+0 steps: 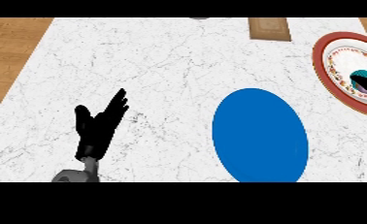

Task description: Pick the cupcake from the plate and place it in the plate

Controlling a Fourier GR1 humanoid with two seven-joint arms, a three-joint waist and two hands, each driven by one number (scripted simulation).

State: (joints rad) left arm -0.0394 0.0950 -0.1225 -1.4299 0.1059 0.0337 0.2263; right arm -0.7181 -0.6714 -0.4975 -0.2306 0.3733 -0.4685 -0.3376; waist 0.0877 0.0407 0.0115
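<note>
Head view shows my left hand (100,126) resting open, near left; only fingertips of my right hand seen, at the cupcake. Cupcake (360,80) sits on the patterned plate (331,68), far right; I'd approach from above, then carry it to the blue plate (259,136).

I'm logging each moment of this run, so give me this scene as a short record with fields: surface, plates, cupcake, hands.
surface: white marble counter, wood floor at left
blue plate: plain, nothing on it, right of centre
patterned plate: red-rimmed, at the right edge, partly cut off
cupcake: on the patterned plate, only partly in view
left hand: open, fingers up, resting at lower left
right hand: only fingertips in view, at the cupcake
other: brown board at the far edge
</note>
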